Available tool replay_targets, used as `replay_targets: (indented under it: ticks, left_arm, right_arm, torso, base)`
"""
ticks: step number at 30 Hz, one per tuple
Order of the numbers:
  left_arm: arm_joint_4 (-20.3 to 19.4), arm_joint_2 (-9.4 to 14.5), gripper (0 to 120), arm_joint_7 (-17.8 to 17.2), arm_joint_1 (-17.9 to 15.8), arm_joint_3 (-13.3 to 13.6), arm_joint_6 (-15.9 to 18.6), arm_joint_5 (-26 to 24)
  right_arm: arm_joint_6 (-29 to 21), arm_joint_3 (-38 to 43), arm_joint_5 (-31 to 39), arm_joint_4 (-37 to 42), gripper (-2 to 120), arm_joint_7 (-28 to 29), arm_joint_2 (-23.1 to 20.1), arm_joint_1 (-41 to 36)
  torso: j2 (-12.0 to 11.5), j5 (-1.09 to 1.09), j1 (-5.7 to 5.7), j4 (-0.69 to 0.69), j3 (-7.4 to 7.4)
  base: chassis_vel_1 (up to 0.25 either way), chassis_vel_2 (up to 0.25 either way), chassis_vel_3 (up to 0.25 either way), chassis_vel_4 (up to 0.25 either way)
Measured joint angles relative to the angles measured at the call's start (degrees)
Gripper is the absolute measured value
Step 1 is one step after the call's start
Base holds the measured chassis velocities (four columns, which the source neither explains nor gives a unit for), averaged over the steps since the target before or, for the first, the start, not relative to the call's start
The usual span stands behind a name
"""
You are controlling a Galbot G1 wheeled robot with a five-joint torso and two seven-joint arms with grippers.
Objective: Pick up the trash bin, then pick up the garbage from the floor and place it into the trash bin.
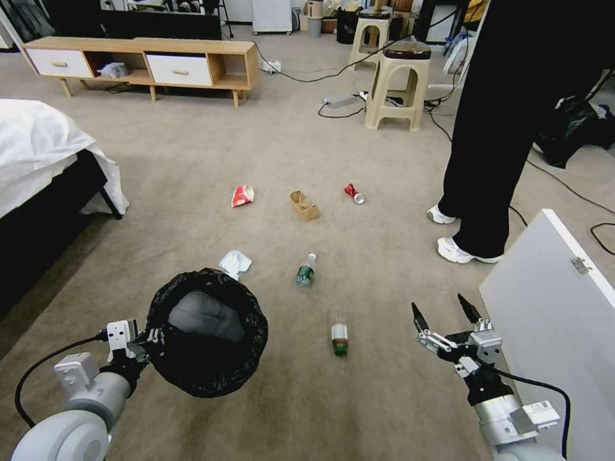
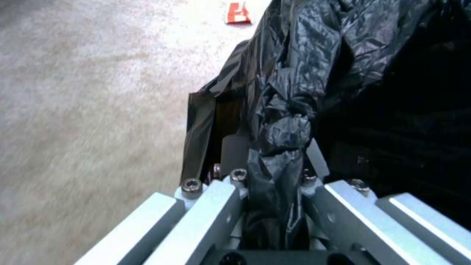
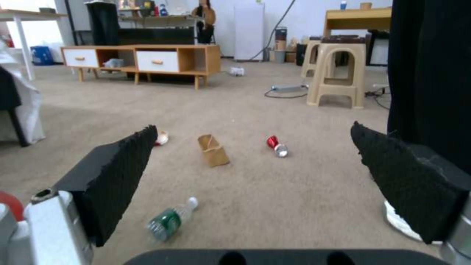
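Litter lay scattered on the floor [image 1: 192, 166] ahead of the trash bin [image 1: 206, 333]
Wrapper [image 1: 242, 195], box [image 1: 303, 205] and can [image 1: 353, 193] formed a far row; tissue [image 1: 234, 262] lay beyond the bin's far rim, two bottles [image 1: 305, 271] lay to its right

a low wooden cabinet [image 1: 144, 61] with white drawers stands at the far wall. two beige plastic stools [image 1: 397, 86] stand near cables. a white-sheeted bed [image 1: 38, 150] sits at left.
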Motion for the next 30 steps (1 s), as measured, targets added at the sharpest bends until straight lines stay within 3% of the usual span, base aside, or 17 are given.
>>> replay_targets:
  ticks: [9,25,30]
  left_arm:
    - [-0.3,-0.3,1,0.1,0.2,-0.2,-0.1,0.2]
    - [-1.2,-1.1,1,0.3,0.7,-0.6,-0.1,0.9]
    - [-1.7,-0.5,1,0.3,0.8,-2.0,-0.2,0.6]
  right_arm:
    - [0.3,0.0,0.1,0.2,100,0.2,0.0,0.0]
    - [0.5,-0.4,0.6,0.4,100,0.2,-0.7,0.1]
    - [-0.2,-1.1,2.2,-0.7,100,0.8,-2.6,1.3]
  torso:
    - [0.0,0.0,0.01,0.01,0.02]
    - [0.0,0.01,0.0,0.01,-0.01]
    - [0.0,0.0,0.0,0.01,-0.01]
  base:
    - [-0.179,0.151,0.17,-0.16]
    - [0.012,-0.006,-0.008,0.006]
    - [0.0,0.0,0.0,0.0]
